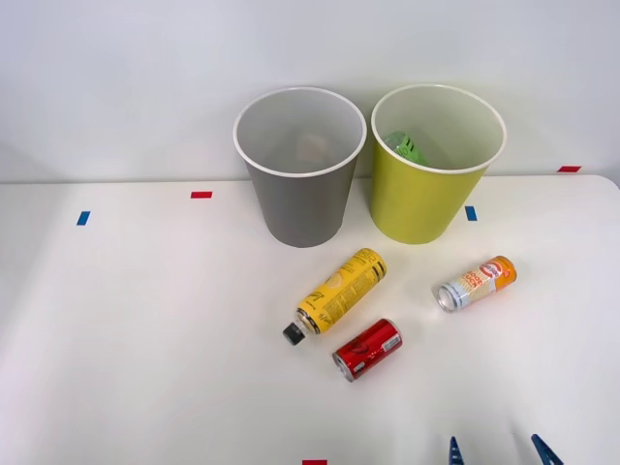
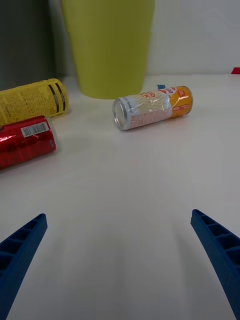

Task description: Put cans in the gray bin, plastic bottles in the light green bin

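Two cans lie on their sides on the white table: an orange-and-white can [image 1: 476, 283] [image 2: 151, 107] to the right and a red can [image 1: 368, 349] [image 2: 25, 142] nearer the front. A yellow plastic bottle [image 1: 338, 292] [image 2: 33, 100] with a black cap lies beside the red can. Behind them stand the gray bin [image 1: 299, 169] and the light green bin [image 1: 436, 165] [image 2: 109, 45], which holds a green bottle [image 1: 405, 147]. My right gripper [image 1: 499, 453] [image 2: 120, 255] is open at the table's front edge, short of the orange-and-white can, with nothing between its fingers.
Small red and blue tape marks [image 1: 201, 195] dot the table near the bins and the front edge. A white wall rises right behind the bins. Bare tabletop [image 1: 145, 320] stretches to the left of the cans.
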Action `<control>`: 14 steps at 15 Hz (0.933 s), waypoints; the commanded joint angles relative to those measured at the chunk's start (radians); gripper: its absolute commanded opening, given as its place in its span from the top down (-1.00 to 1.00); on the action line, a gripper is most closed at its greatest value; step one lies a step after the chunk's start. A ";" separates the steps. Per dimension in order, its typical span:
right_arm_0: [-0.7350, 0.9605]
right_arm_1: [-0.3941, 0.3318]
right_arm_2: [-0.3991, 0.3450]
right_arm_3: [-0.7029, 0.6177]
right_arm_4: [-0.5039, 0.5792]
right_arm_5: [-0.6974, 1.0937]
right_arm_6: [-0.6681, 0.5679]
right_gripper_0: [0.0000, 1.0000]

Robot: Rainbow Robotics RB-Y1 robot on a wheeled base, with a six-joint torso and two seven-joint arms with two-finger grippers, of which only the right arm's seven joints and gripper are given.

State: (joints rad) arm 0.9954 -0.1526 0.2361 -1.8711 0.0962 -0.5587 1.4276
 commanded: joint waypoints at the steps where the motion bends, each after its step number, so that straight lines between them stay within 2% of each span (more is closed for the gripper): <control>1: -0.023 -0.004 -0.035 -0.102 -0.084 0.172 0.002 -1.00; 6: -0.043 -0.008 -0.098 -0.434 -0.277 0.697 -0.029 -1.00; 10: -0.147 0.008 -0.218 -0.666 -0.484 1.200 -0.187 -1.00; 12: -0.251 0.024 -0.281 -0.712 -0.510 1.413 -0.225 -1.00; 14: -0.374 0.024 -0.336 -0.711 -0.530 1.557 -0.360 -1.00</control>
State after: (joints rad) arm 0.7360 -0.1364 -0.0309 -2.5474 -0.3914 0.8699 1.1863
